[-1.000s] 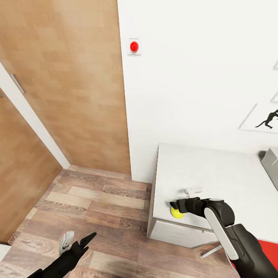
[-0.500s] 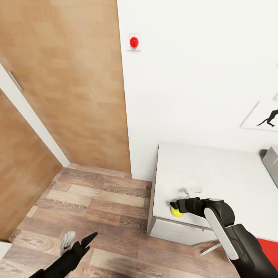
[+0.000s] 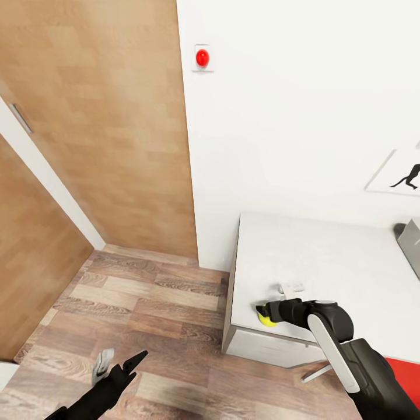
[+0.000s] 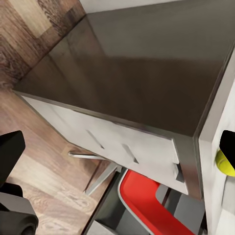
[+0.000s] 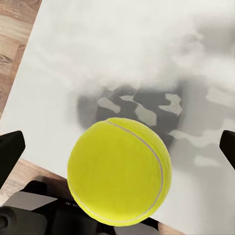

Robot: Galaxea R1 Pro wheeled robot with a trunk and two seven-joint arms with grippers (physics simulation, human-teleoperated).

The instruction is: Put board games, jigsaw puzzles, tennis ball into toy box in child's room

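From my head: my right gripper (image 3: pixel 262 313) hovers over the ball (image 3: pixel 266 319) at the desk's (image 3: pixel 326 262) near left corner, close to the front edge. My left gripper (image 3: pixel 119 364) hangs over the floor (image 3: pixel 146 303), fingers apart.

From my left wrist: the ball (image 4: pixel 224 161) peeks past the desk's edge.

From my right wrist: the ball (image 5: pixel 119 171) sits between my spread fingers, unclamped. I judge it light, fuzzy, slightly springy and prone to rolling, so I would squeeze across its widest middle.

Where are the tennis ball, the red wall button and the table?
tennis ball (image 5: pixel 119 171): right wrist view, middle of its face.
red wall button (image 3: pixel 202 57): head view, its dome.
table (image 3: pixel 326 256): head view, bare top.
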